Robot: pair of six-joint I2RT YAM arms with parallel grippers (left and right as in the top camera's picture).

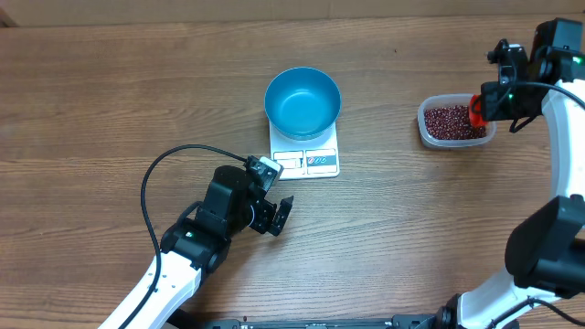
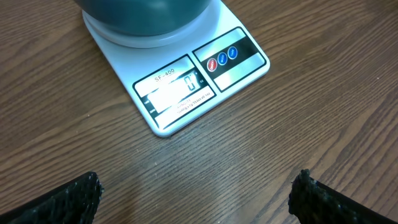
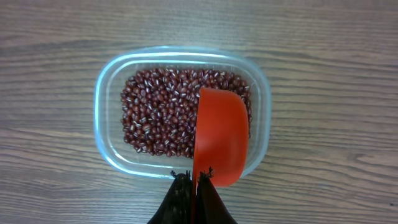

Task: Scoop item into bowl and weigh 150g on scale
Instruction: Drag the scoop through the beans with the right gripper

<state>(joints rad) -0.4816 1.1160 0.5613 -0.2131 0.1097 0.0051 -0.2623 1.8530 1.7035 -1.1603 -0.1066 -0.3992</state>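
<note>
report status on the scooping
Right gripper shut on red scoop, at beans in tub. Left gripper open near scale. Bowl on scale, empty. Nothing between tub and bowl.

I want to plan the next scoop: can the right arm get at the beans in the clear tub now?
Probably yes. The right gripper holds the red scoop just over the beans, and the clear tub has no lid; nothing lies between.
</note>
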